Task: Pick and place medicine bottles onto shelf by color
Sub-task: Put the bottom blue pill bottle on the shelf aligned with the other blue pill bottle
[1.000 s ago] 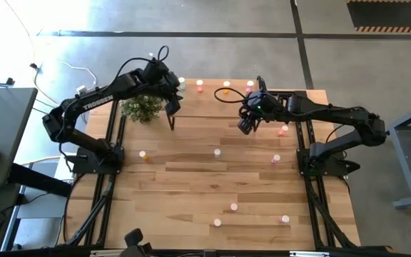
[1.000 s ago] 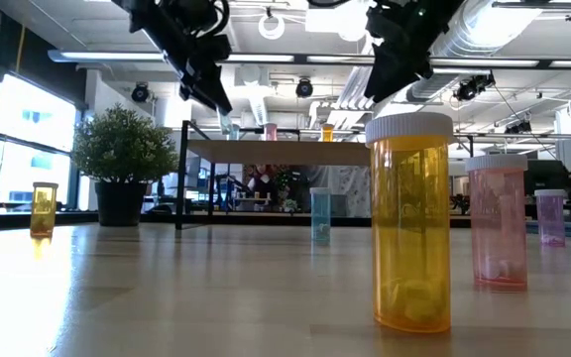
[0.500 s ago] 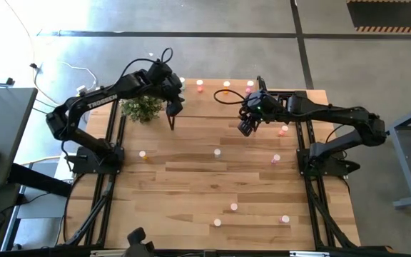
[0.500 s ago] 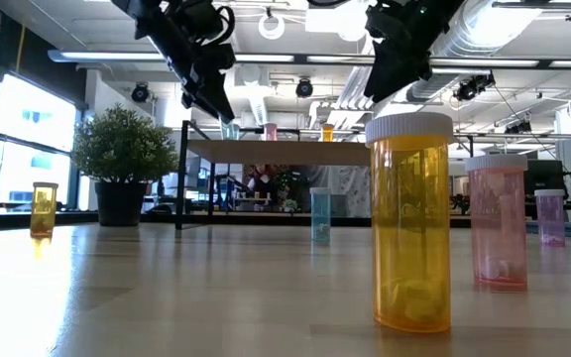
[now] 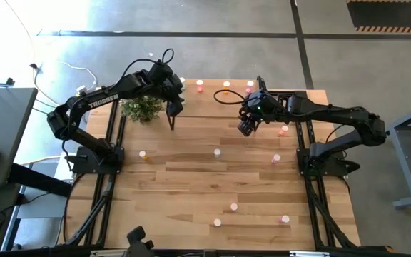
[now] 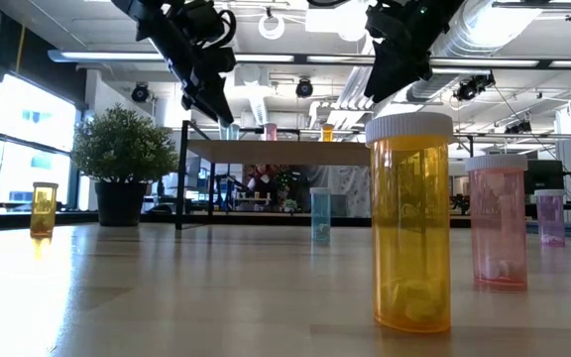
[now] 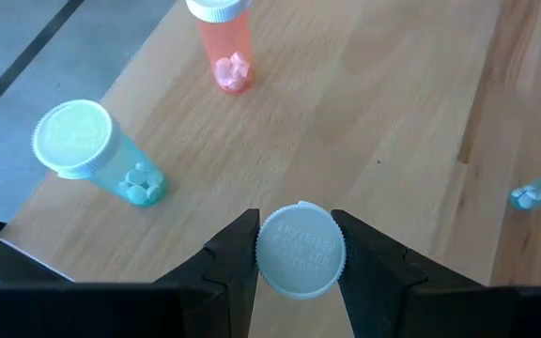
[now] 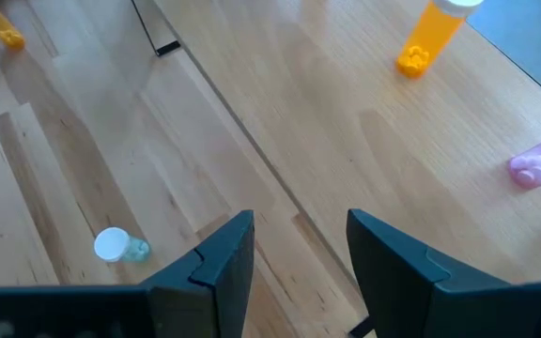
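The shelf (image 5: 212,101) stands at the table's far edge, its light wood top on thin black legs. Pale green (image 7: 92,150), pink (image 6: 271,130) and orange (image 6: 327,131) medicine bottles stand upright on it. My left gripper (image 5: 173,96) hangs over the shelf's left end, shut on a white-capped bottle (image 7: 299,249) whose body the cap hides. My right gripper (image 5: 247,123) hovers open near the shelf's front edge, holding nothing. More bottles stand on the table (image 5: 217,151), (image 5: 275,158), (image 5: 234,207). My left gripper pinches the bottle at its white cap (image 7: 299,246) between the two fingers (image 7: 238,255), coming from above and pointing down. The bottle stays upright under the fingers. Whether its base rests on the shelf top (image 7: 393,113) I cannot tell.
A green potted plant (image 5: 143,107) sits just left of the shelf. An orange bottle (image 5: 143,154) stands on the table's left side. Orange (image 6: 409,228), pink (image 6: 497,223) and magenta (image 6: 551,218) bottles stand toward the near edge. The table's middle holds a blue bottle.
My left arm has edged slightly down over the shelf's left end, staying shut on the bottle. My right arm has kept still.
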You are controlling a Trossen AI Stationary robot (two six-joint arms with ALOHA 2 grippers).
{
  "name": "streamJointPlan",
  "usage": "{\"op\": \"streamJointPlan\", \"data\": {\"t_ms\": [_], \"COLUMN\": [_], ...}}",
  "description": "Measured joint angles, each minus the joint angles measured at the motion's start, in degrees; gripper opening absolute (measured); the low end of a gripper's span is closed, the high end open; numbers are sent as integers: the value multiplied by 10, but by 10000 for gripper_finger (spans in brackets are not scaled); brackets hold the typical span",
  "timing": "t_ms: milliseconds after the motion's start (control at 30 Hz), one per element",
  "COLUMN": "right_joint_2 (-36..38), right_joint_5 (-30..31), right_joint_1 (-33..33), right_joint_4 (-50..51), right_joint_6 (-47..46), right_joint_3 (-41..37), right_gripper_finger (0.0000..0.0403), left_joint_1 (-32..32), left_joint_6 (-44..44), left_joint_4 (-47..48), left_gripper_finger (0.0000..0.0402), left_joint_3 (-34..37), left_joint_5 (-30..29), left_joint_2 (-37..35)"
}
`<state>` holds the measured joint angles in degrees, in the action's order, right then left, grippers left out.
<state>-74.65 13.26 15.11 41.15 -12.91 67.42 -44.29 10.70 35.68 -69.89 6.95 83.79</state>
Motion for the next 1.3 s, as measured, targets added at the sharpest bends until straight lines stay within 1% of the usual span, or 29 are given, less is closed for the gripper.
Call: {"op": "streamJointPlan", "data": {"t_ms": [400,533,800,967,1300], "right_joint_2": [0,0,0,0,0], "right_joint_5": [0,0,0,0,0], "right_joint_1": [0,0,0,0,0], "right_joint_4": [0,0,0,0,0], "right_joint_6": [0,0,2,2,2], "right_joint_3": [0,0,0,0,0], "right_gripper_finger": [163,163,163,163,163], "left_joint_1": [0,0,0,0,0], "left_joint_6": [15,15,14,15,15], "left_joint_4": [-6,-7,-4,2,4], "left_gripper_finger": [117,117,117,117,117], "left_joint_3": [0,0,0,0,0], "left_joint_5": [-14,-1,-1,-14,-18], "left_joint_2": [0,0,0,0,0]}}
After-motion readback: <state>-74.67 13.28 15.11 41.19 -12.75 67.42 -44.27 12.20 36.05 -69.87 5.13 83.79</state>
